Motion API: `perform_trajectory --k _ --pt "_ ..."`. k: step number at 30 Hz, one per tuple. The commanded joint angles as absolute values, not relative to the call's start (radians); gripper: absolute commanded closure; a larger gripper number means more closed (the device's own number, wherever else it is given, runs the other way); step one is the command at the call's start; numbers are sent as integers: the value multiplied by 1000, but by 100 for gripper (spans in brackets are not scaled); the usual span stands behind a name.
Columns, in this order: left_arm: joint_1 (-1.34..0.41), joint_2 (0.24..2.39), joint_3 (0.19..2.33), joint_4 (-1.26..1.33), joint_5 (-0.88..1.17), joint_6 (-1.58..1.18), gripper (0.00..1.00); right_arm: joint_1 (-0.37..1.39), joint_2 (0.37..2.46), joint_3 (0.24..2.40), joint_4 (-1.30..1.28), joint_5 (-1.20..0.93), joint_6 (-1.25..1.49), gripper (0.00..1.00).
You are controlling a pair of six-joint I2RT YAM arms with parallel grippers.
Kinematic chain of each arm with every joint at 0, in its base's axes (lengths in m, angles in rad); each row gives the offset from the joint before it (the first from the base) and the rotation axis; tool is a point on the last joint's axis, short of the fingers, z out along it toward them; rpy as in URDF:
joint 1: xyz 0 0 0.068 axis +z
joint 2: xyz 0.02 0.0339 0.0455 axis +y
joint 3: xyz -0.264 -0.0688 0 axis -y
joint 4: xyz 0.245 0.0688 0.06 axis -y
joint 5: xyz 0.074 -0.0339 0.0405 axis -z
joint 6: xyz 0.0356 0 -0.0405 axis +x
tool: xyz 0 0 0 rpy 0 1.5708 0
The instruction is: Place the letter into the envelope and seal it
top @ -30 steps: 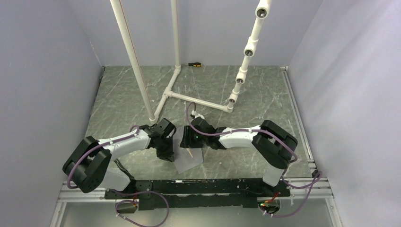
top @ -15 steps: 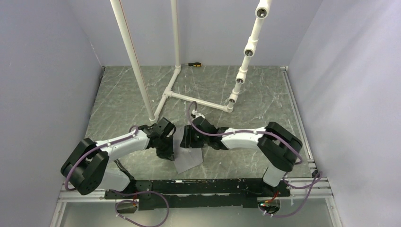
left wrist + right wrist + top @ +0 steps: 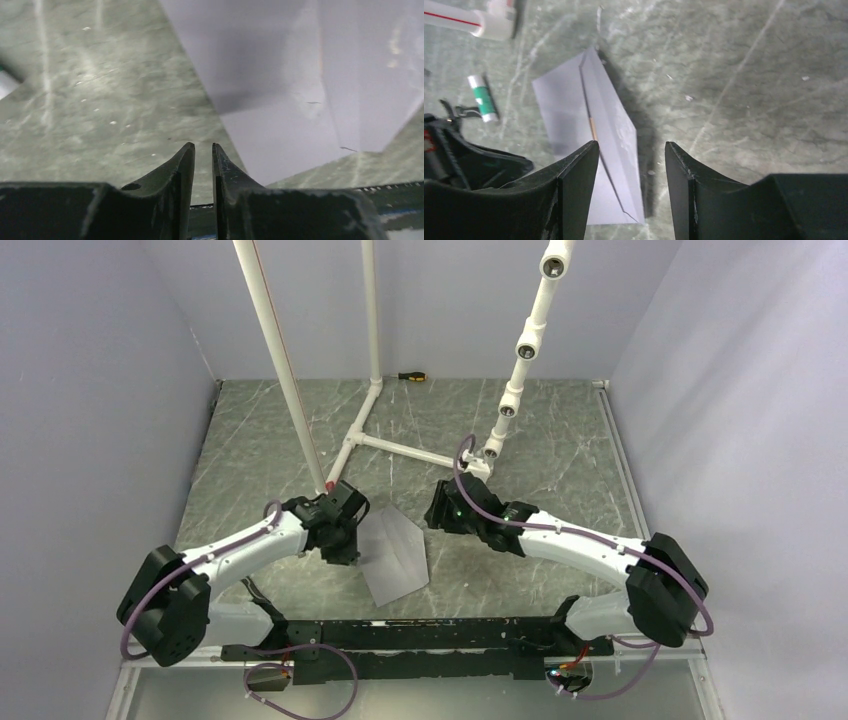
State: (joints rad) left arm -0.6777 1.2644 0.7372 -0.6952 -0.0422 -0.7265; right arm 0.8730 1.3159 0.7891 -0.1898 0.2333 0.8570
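One grey envelope lies on the surface, the left gripper just beside it and the right gripper near. From the left wrist, jaws almost together, empty. From the right wrist, jaws apart, empty; a tan sliver of the letter shows at the flap's fold.

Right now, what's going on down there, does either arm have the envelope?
Neither claw holds anything. The envelope lies on the table between the arms, with only a thin tan strip of the letter showing at the flap fold; whether it is sealed I cannot tell. The left claw is slightly open and empty beside the envelope's left edge. The right claw is open, off to its right.
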Motion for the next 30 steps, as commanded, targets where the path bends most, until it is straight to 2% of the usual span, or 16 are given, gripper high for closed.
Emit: perform_trajectory --k 1,3,5,7,9,13,22,26,30 --pt "-680 1248 779 -831 -216 -828 69 874 1333 785 -220 213 813 44" --pt "-680 1216 790 -902 -293 -883 56 874 1350 787 -207 181 807 44" --pt "-672 1185 799 -972 -377 -944 36 874 1353 779 -191 169 808 44" --pt "-644 1161 804 -1014 -429 -972 25 874 1351 772 -180 166 806 44" --pt "-598 1143 800 -1023 -455 -978 20 874 1354 775 -181 166 795 44" --pt "-479 1118 791 -997 -458 -986 27 874 1362 785 -198 167 781 44" --pt "-250 1176 751 -805 -419 -936 59 873 1357 768 -186 150 784 45" --pt "-166 1248 761 -724 -360 -857 63 873 1358 770 -188 153 775 46" --pt "-129 1296 756 -693 -308 -846 59 864 1354 787 -203 164 745 46"
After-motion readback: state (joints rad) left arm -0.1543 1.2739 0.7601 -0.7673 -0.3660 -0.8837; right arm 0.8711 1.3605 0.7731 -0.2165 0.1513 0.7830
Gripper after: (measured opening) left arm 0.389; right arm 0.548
